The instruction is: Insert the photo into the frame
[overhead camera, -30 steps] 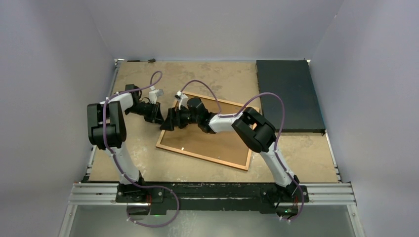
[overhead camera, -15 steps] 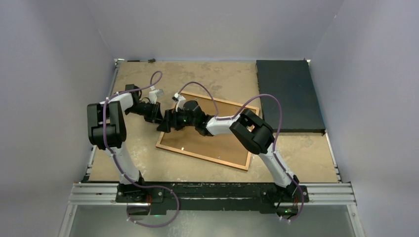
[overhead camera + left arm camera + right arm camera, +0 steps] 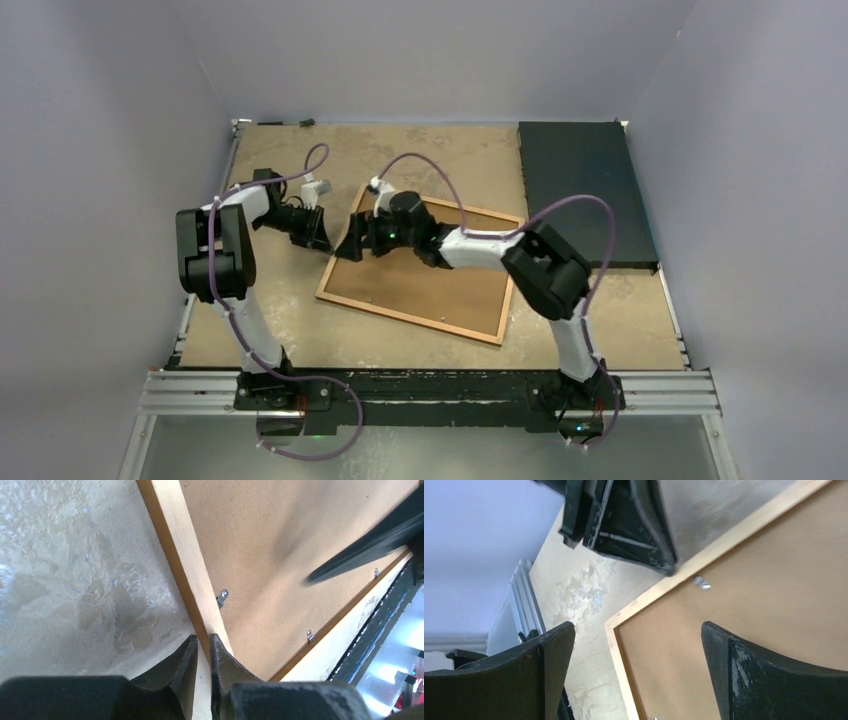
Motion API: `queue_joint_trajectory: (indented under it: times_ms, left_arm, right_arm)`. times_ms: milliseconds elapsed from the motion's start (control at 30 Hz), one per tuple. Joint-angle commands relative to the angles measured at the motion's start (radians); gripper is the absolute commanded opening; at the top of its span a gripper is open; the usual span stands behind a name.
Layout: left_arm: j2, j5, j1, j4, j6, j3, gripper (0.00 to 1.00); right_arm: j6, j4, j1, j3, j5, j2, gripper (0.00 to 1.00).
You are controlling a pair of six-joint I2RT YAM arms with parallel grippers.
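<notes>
The frame (image 3: 430,285) lies back up at the middle of the table, its plain brown board (image 3: 280,545) inside a thin wooden rail (image 3: 177,535). The photo is out of view. My left gripper (image 3: 322,238) sits at the frame's left rail, nearly shut. In the left wrist view only a thin slit parts the left gripper (image 3: 203,639); one finger lies over the rail and the other over the table. My right gripper (image 3: 355,240) hangs wide open above the frame's left rail, the right gripper (image 3: 638,626) holding nothing. The frame (image 3: 774,580) fills that view's right side.
A dark black slab (image 3: 585,190) lies at the back right, touching the frame's far corner. Small metal clips (image 3: 222,596) line the rail's inner edge. Grey walls close in on three sides. The mottled table (image 3: 440,155) shows around the frame.
My right gripper rose and moved right and its jaws spread a little wider; the right elbow swung right. The left gripper and the frame stayed put.
</notes>
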Motion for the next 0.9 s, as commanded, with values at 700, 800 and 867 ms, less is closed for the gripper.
queue_joint_trajectory:
  times_ms: [700, 800, 867]
  left_arm:
    - [-0.082, -0.171, -0.035, 0.006, 0.123, -0.046, 0.17]
    - [-0.107, -0.198, -0.050, 0.026, 0.114, -0.077, 0.16]
    - [-0.121, -0.204, -0.051, 0.023, 0.122, -0.089, 0.15]
  right_arm:
    - [-0.006, -0.601, -0.469, -0.764, 0.479, -0.984, 0.99]
    - [-0.004, -0.561, -0.484, -0.762, 0.471, -0.919, 0.99]
    - [-0.006, -0.528, -0.484, -0.744, 0.456, -0.877, 0.99]
